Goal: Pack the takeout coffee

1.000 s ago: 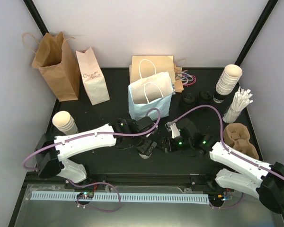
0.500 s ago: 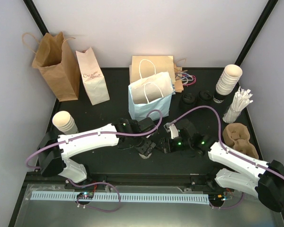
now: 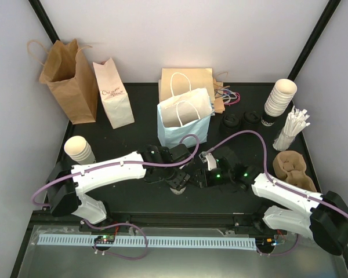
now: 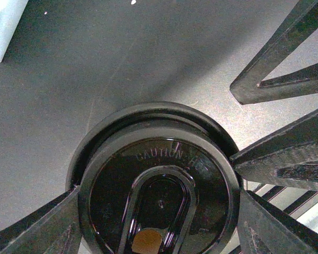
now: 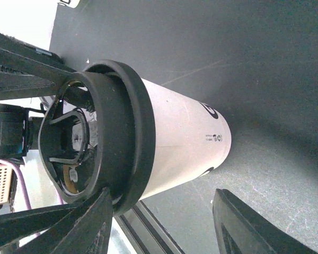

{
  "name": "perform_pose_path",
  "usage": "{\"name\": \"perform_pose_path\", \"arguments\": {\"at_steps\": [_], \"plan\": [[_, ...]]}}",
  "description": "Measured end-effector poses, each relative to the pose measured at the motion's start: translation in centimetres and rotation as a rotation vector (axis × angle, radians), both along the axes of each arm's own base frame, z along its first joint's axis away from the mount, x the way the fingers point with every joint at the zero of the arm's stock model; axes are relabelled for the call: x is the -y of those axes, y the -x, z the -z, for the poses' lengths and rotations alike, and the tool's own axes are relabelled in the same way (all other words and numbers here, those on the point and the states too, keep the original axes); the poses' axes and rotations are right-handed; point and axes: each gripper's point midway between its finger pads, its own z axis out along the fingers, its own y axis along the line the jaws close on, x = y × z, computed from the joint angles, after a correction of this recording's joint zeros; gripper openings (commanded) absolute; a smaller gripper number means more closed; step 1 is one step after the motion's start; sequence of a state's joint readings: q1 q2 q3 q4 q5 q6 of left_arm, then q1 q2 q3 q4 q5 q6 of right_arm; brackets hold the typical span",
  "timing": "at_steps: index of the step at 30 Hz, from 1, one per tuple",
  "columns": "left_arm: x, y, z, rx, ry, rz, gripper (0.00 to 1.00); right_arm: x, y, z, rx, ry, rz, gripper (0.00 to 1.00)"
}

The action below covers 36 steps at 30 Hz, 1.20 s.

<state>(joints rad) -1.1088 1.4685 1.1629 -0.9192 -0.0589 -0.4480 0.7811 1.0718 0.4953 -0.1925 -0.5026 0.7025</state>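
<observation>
L hand (image 4: 159, 214) pinches the glossy round black lid (image 4: 201, 169) of the takeout coffee (image 5: 175, 140), a smooth cream paper cup upright on the matte black surface (image 5: 244, 53). R hand (image 5: 161, 211) is spread, just beside the cup. Beyond: pale-blue paper bag (image 3: 182, 124) w/ white handles.

Coffee cup (image 5: 185, 143) cream-white, dark print; lid (image 4: 159, 193) glossy black.

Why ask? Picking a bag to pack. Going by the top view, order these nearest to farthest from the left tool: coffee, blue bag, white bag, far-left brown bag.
1. Coffee, in the left tool itself.
2. Blue bag, just beyond, centre.
3. White bag, back left.
4. Brown bag, far-left corner.
</observation>
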Motion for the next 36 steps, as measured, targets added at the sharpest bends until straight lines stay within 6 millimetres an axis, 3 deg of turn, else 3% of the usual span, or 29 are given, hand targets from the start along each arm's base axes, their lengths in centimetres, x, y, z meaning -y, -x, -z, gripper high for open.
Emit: {"name": "perform_pose_path", "arguments": {"at_steps": [14,36], "plan": [[-0.1,0.1,0.0,0.007,-0.009,0.002,0.7,-0.3,-0.1,0.0,-0.013,-0.015,0.0,0.54],[-0.5,0.1,0.3,0.011,-0.005,-0.019,0.69,-1.1,-0.1,0.6,0.021,-0.118,-0.022,0.39]]}}
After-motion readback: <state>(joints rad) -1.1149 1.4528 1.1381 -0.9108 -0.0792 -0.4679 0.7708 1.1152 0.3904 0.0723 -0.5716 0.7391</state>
